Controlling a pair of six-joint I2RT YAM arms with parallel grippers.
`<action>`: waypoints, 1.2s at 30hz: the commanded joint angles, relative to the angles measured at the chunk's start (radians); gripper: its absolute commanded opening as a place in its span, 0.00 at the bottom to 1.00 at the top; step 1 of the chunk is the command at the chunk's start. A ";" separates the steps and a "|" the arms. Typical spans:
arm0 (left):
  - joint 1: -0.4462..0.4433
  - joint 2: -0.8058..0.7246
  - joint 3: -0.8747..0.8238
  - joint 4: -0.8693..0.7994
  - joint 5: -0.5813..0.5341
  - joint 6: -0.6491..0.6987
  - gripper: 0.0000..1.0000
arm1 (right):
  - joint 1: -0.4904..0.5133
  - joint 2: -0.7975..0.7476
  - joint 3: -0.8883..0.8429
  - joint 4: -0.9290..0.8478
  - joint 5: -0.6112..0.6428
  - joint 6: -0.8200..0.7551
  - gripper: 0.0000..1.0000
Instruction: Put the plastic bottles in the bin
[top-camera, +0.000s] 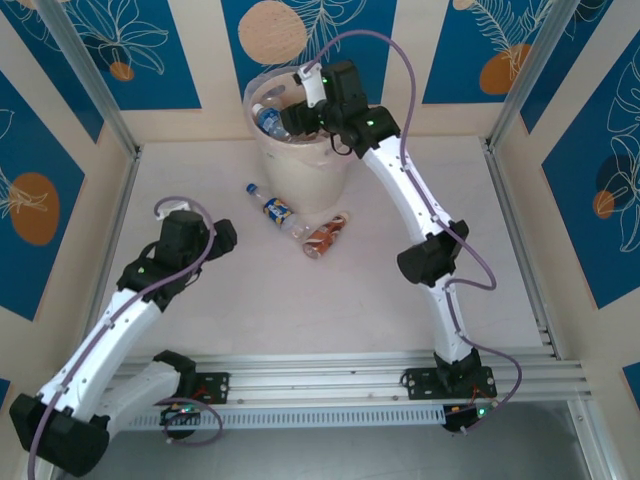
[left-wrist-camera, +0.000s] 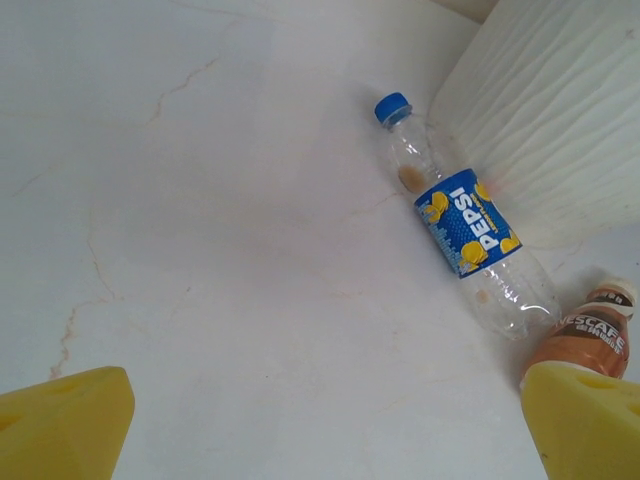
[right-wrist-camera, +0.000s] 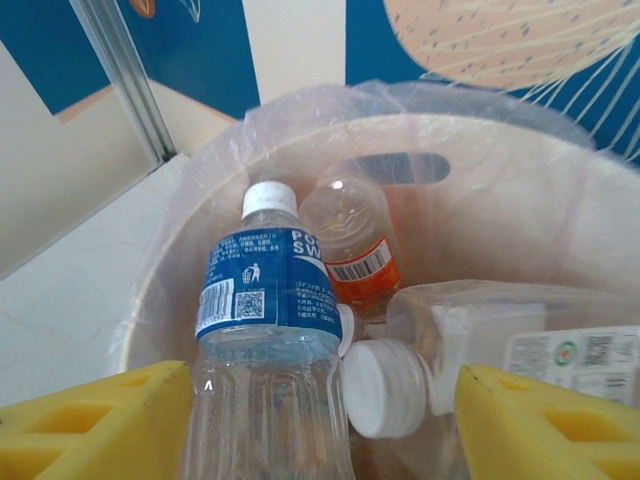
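The right gripper (right-wrist-camera: 325, 378) is hovering over the bin (right-wrist-camera: 480, 135) with its jaws standing apart. A blue-labelled bottle (right-wrist-camera: 265, 290) is sitting between them, close against one finger and clear of the other, and an orange-labelled bottle (right-wrist-camera: 360, 260) is lying just beyond it in the liner. The left gripper (left-wrist-camera: 328, 385) is hanging wide open over the table (left-wrist-camera: 200, 200) — the Pepsi bottle (left-wrist-camera: 465, 225) is lying ahead and to its right beside the bin's wall, and the Nescafé bottle (left-wrist-camera: 592, 335) is lying just past its right fingertip.

Laboratory robot test cell: a white bench (top-camera: 300, 310) enclosed by aluminium posts (top-camera: 87, 75) and blue leaf-pattern panels (top-camera: 150, 50); left arm (top-camera: 110, 330) and right arm (top-camera: 410, 190) bolted to a slotted rail (top-camera: 330, 385).
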 joint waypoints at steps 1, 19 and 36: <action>0.003 0.076 0.062 0.023 0.030 -0.026 0.99 | 0.002 -0.139 -0.041 -0.012 0.055 0.026 0.74; 0.075 0.642 0.308 0.159 0.203 -0.118 1.00 | 0.001 -0.769 -0.994 0.138 0.339 0.315 0.99; 0.094 0.922 0.432 0.283 0.380 -0.183 0.99 | 0.021 -1.130 -1.402 0.082 0.438 0.488 0.99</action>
